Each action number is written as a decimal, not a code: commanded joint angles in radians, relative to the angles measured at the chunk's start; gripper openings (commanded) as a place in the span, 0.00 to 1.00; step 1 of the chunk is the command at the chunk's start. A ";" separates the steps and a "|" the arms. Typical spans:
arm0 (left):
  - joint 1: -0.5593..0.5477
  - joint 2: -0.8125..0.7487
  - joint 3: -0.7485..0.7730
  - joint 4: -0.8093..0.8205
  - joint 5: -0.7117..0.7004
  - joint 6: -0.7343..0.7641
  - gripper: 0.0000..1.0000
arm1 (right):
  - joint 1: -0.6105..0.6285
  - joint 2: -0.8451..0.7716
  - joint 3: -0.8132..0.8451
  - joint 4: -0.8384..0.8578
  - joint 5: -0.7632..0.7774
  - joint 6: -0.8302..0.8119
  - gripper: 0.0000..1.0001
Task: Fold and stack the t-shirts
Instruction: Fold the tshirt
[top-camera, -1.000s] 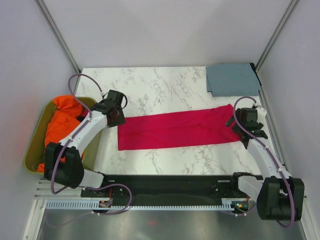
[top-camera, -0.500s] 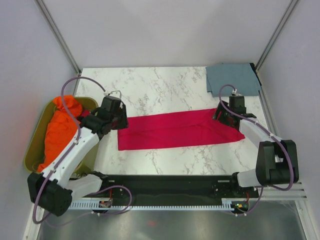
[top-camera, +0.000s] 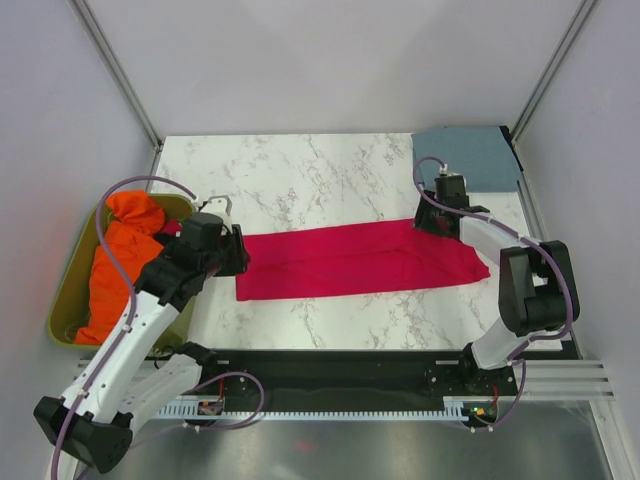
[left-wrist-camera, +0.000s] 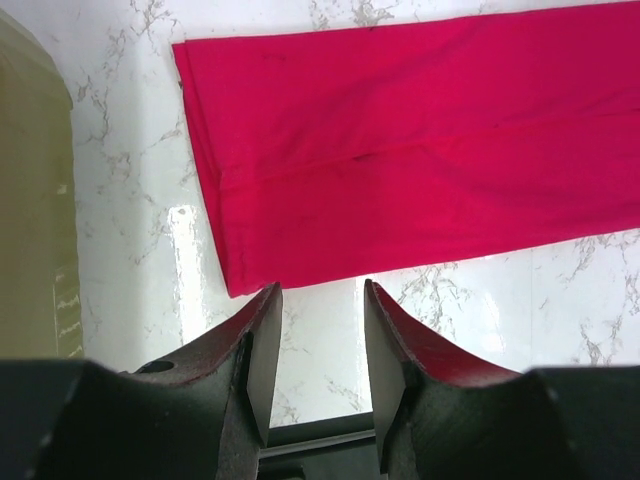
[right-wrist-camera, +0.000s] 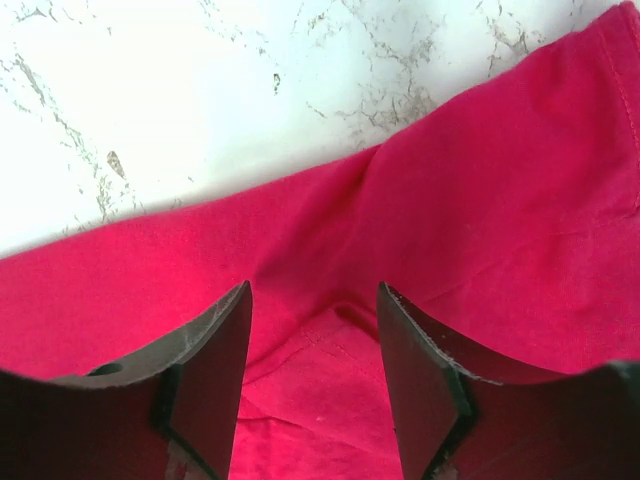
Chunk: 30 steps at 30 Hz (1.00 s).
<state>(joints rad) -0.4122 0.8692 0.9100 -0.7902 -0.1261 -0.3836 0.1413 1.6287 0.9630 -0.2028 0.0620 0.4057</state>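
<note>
Right pincer (right-wrist-camera: 312, 300) above red t-shirt (top-camera: 350, 260), long axis left-to-right

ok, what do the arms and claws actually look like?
The left arm and right arm match: white links with black joint housings. A thin greyish-purple cable loops along each. The left claw and right claw each have two black, tapered wedge fingers. No markings are visible.

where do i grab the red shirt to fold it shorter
Likely the short ends: the red t-shirt lies flat as one long strip across the table. Come straight down from above at each end's edge, where the layers can be pinched together.
</note>
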 joint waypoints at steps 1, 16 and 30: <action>-0.002 -0.067 -0.026 0.035 0.028 0.022 0.45 | 0.009 0.017 0.048 -0.009 0.051 -0.024 0.60; -0.002 -0.116 -0.046 0.052 0.017 0.017 0.45 | 0.035 0.031 0.025 -0.017 0.113 -0.021 0.26; -0.004 -0.150 -0.053 0.052 0.002 0.009 0.44 | 0.070 -0.128 -0.089 -0.084 0.133 0.033 0.00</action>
<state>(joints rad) -0.4122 0.7345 0.8604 -0.7704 -0.1204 -0.3840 0.1944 1.5665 0.9020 -0.2607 0.1829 0.4057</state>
